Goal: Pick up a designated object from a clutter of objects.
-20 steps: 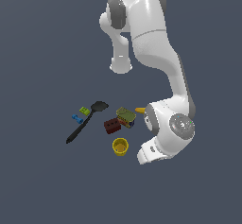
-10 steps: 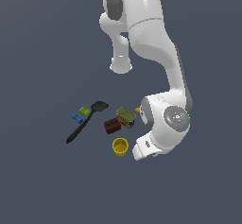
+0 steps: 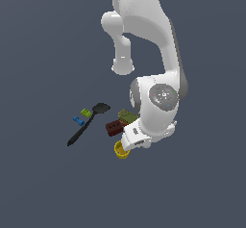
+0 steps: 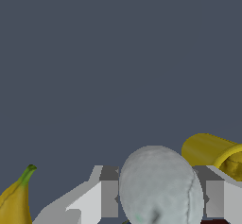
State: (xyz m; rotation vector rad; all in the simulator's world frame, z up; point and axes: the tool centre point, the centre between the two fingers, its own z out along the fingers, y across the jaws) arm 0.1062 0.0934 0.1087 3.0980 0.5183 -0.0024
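Sitting between the gripper [image 4: 158,197] fingers in the wrist view, the pale white-grey ball [image 4: 159,185] fills the gap, a finger at each side, though whether they touch it cannot be told. A yellow cup [image 4: 212,153] lies just beside it and a banana [image 4: 13,202] farther off. In the exterior view the arm hides the ball; the cup [image 3: 121,150], dark red brick [image 3: 114,127] and black spatula [image 3: 88,122] show at its left.

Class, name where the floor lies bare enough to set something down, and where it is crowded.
Bare floor lies beyond the black spatula toward the exterior view's left, and below the yellow cup. It is crowded around the dark red brick and cup, beside and partly under the arm.
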